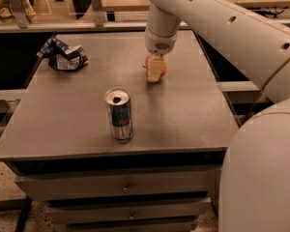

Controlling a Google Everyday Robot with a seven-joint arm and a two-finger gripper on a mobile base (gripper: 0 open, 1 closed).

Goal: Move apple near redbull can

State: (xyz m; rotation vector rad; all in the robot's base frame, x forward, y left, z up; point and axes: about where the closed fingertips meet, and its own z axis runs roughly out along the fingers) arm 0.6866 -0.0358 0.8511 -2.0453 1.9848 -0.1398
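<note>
Camera view from above and in front of a grey table (188, 115) with drawers (87, 187) under its top. My white arm (222, 18) comes in from the upper right and points straight down over the far middle of the tabletop. At its end, my gripper (154, 74) sits low at the surface, right on the apple (163, 70) — only slivers of orange-red show on either side of the cream-coloured tip. I cannot tell whether my gripper is closed on the apple or merely set around it.

The redbull can (119, 115) stands upright nearer the front edge, silver and blue, its top showing the dark pull-tab hole. It is to the left of and closer to the camera than the apple — the two are apart, with bare tabletop between them. A crumpled blue-and-white snack bag (63, 55) lies at the far left corner, well apart from both.
</note>
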